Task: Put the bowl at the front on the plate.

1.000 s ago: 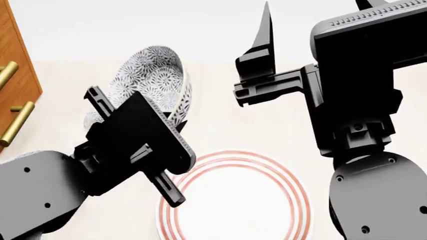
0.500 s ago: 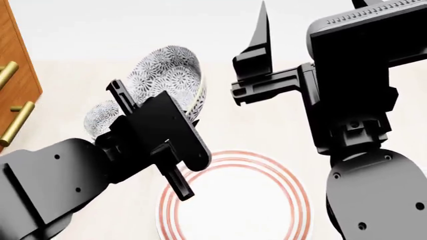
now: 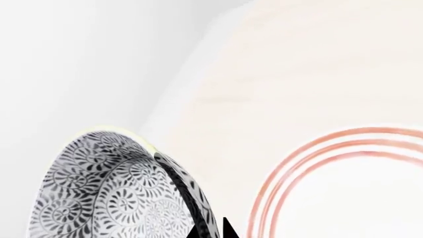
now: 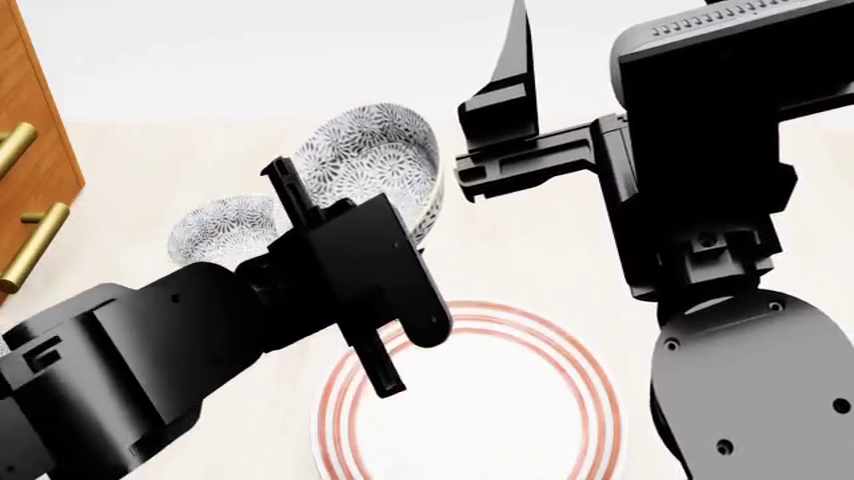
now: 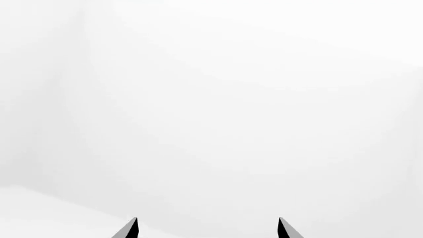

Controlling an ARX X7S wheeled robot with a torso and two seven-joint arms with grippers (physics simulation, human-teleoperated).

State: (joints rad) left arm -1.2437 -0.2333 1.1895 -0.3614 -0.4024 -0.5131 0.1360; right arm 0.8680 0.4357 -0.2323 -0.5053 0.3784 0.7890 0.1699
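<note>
My left gripper is shut on the rim of the bowl, white with a dense grey-blue floral pattern. The bowl hangs tilted in the air, just beyond the far left edge of the plate. In the left wrist view the bowl fills the lower corner, one dark fingertip on each side of its wall, and the plate's red rings lie beside it. The right gripper is raised and open with nothing between its fingers. One of its fingers points upward in the head view.
A second patterned bowl rests on the pale table behind my left arm. A brown wooden cabinet with brass handles stands at the left edge. The right arm's dark body fills the right side.
The left arm has carried the bowl to the right and a little further back, uncovering more of the second bowl. The right arm has barely moved.
</note>
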